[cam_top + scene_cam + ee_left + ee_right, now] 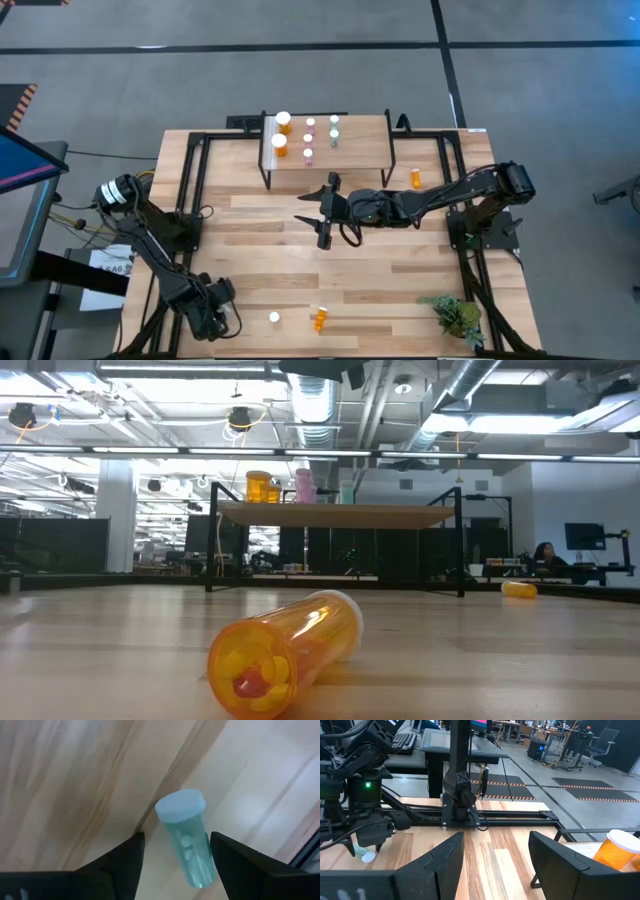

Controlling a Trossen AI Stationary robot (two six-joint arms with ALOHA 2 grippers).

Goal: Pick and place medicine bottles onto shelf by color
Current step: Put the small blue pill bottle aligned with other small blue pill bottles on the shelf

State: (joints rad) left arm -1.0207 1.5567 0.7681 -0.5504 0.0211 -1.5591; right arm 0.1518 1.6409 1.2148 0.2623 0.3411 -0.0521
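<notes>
Working near the front left corner of the desk (250,225), the left gripper (175,855) points down at the wood with its jaws spread. A teal bottle (187,840) with a pale cap lies on its side between the two fingers (122,865); whether either finger touches it cannot be told. In the high view the gripper mostly hides the bottle.

An orange bottle (319,320) lies on its side near the front edge, right of the teal one and apart from it. In the low view it fills the foreground, with pills visible through its base.

The shelf (350,158) stands at the rear edge of the desk, at its middle. On its left part stand two wide orange bottles (282,134) with large white lids, then small pink bottles (309,140), then small greenish ones (334,131), all upright.

The right gripper (322,213) hangs over the middle of the desk, in front of the shelf. Its jaws are spread and hold nothing.

One more orange bottle (416,178) lies on the desk just beside the shelf's right end. A small green plant (457,315) sits at the front right corner.
</notes>
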